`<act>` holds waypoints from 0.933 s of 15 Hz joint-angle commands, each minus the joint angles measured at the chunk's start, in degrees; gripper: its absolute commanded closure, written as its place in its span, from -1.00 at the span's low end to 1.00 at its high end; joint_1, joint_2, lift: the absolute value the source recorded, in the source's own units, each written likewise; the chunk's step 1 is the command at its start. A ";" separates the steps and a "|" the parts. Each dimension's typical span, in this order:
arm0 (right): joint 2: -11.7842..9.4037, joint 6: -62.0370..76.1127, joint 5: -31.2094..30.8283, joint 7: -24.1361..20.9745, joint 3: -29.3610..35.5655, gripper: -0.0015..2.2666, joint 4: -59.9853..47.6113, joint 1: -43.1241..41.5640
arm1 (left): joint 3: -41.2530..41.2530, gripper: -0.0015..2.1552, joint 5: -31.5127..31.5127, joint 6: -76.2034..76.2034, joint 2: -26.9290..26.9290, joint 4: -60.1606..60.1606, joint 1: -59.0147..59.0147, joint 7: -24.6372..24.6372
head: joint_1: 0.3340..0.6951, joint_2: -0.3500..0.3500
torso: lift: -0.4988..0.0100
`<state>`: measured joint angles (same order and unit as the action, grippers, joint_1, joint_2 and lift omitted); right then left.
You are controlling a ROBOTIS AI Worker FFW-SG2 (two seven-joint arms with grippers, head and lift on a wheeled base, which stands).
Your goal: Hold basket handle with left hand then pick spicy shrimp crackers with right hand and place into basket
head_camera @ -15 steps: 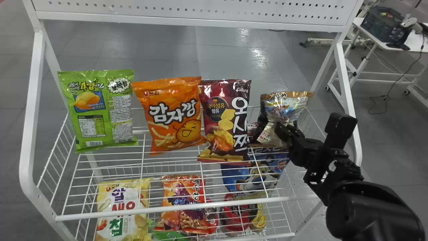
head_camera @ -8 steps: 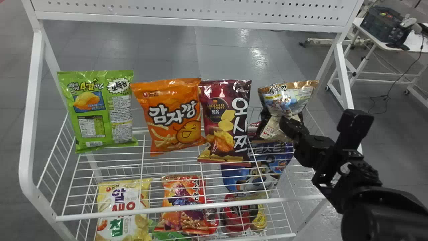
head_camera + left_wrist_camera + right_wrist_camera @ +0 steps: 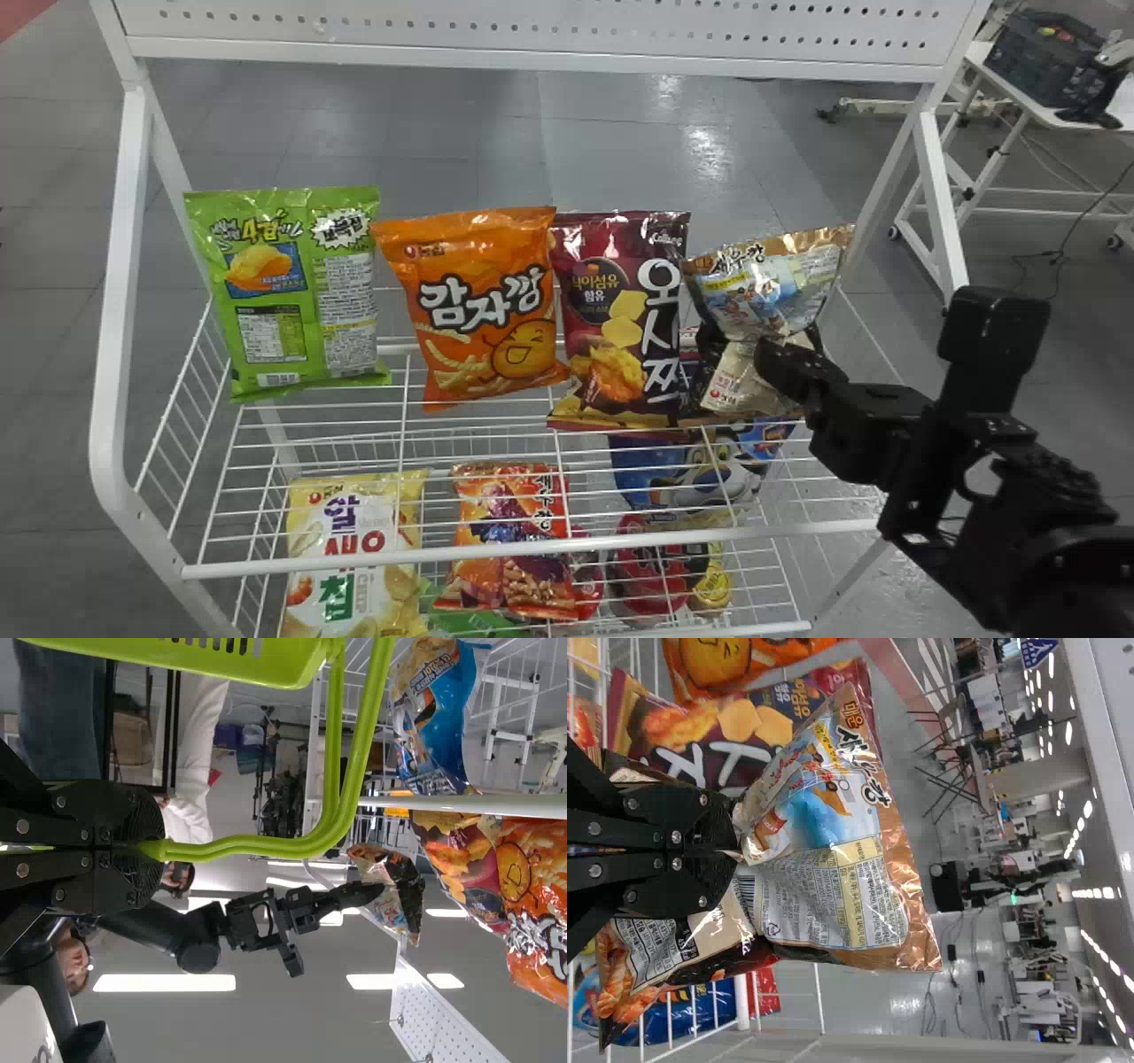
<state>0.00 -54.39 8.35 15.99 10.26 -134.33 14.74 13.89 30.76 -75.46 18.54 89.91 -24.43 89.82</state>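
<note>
At the right of the shelf in the head view, my right gripper is shut on the spicy shrimp crackers bag, which is creased and tilted in its fingers beside the maroon bag. The right wrist view shows the gripper pinching the middle of the crackers bag. In the left wrist view, my left gripper is shut on the green basket handle, and a bit of the green basket shows at that picture's edge.
Green, orange and maroon snack bags stand on the upper wire shelf, left of the crackers. More packets, including a yellow one, lie on the lower tier. White frame posts flank the rack.
The crackers bag first rose and tilted in my right gripper, then came down slightly as the gripper shifted right. The head view has turned a little, moving the rack rightward in it.
</note>
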 commanded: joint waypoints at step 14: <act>0.05 -35.69 9.06 2.99 -1.82 0.98 -25.89 14.44 | 0.09 0.99 0.09 0.44 -0.26 -0.17 0.00 0.74 | 1.00 0.25 | 0.92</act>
<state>0.00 -89.13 16.41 18.24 8.32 -159.50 28.20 13.97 30.85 -75.03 18.31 89.74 -24.43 89.82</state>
